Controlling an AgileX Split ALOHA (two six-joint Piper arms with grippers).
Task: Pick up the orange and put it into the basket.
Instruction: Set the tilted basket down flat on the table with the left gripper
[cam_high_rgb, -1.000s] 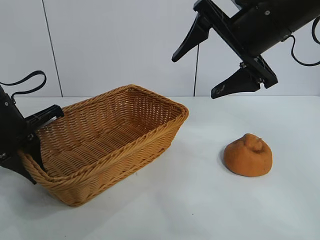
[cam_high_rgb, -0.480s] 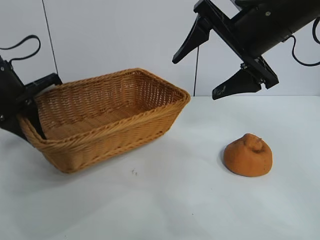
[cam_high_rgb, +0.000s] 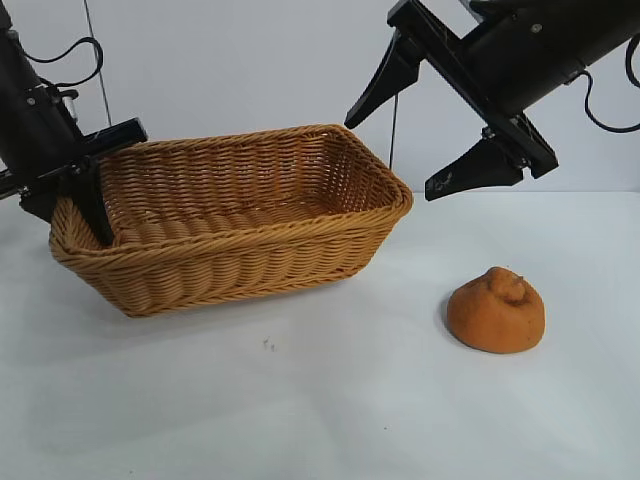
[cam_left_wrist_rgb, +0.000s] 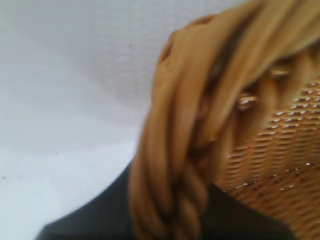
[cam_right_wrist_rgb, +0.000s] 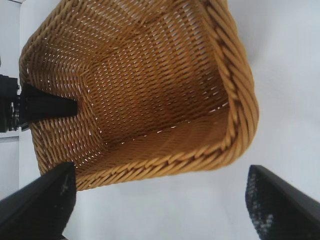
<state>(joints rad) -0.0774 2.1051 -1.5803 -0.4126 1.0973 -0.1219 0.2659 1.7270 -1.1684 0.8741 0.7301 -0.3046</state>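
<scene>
The orange (cam_high_rgb: 496, 309), dull orange and lumpy with a knob on top, sits on the white table at the right. The tan wicker basket (cam_high_rgb: 230, 265) is held up off the table at the left centre. My left gripper (cam_high_rgb: 88, 190) is shut on the basket's left rim, whose braid (cam_left_wrist_rgb: 185, 150) fills the left wrist view between the dark fingers. My right gripper (cam_high_rgb: 400, 140) hangs wide open high above the table, up and left of the orange. The right wrist view shows the basket (cam_right_wrist_rgb: 150, 90) beyond its two fingertips (cam_right_wrist_rgb: 45, 195); the orange is out of that view.
The white table (cam_high_rgb: 330, 400) runs to a white wall behind. A small dark speck (cam_high_rgb: 267, 345) lies on the table in front of the basket. Bare table lies between basket and orange.
My left gripper has risen and swung the basket round by its rim, so it now sits more level and its right end lies further right. The right arm and the orange have not moved.
</scene>
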